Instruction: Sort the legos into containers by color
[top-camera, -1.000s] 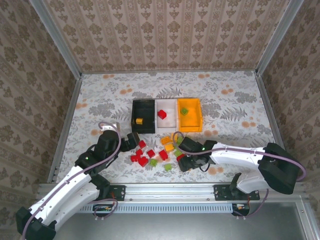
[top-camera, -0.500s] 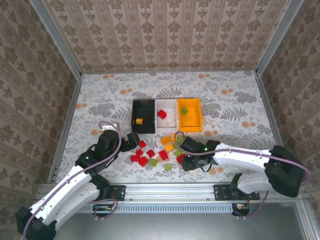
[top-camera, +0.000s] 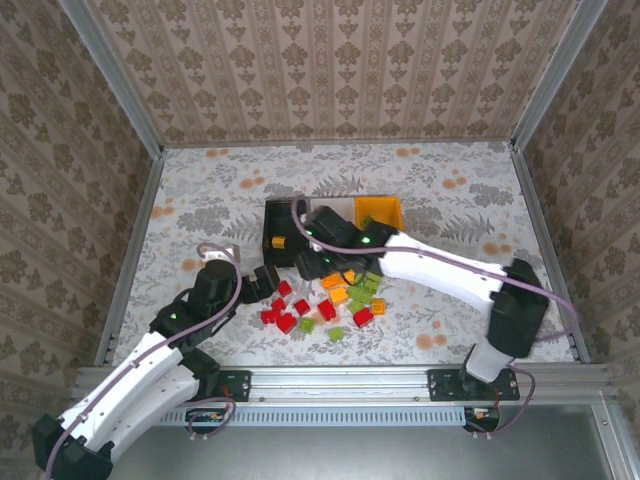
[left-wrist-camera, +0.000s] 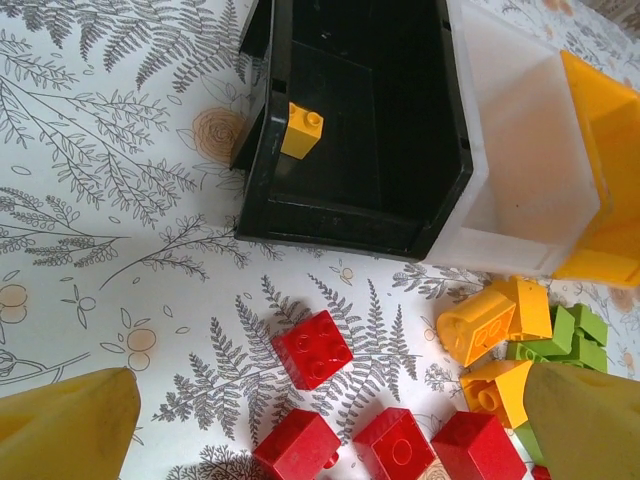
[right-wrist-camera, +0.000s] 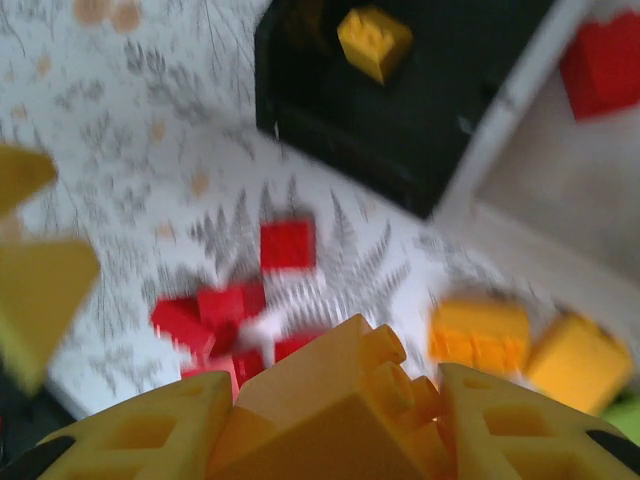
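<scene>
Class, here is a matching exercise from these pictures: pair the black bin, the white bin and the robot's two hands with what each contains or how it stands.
Column A
1. black rectangular plastic bin
2. white rectangular plastic bin
3. left hand
4. right hand

Column B
a. closed on an orange plastic brick
b. contains a red plastic brick
c. open, holding nothing
d. contains a yellow-orange plastic brick

Pairs: 1-d, 2-b, 3-c, 4-a

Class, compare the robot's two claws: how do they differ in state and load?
The left claw is wide open; the right claw is closed. The left claw holds nothing; the right claw grips an orange brick. Both have yellow fingers and hang near the black bin.
</scene>
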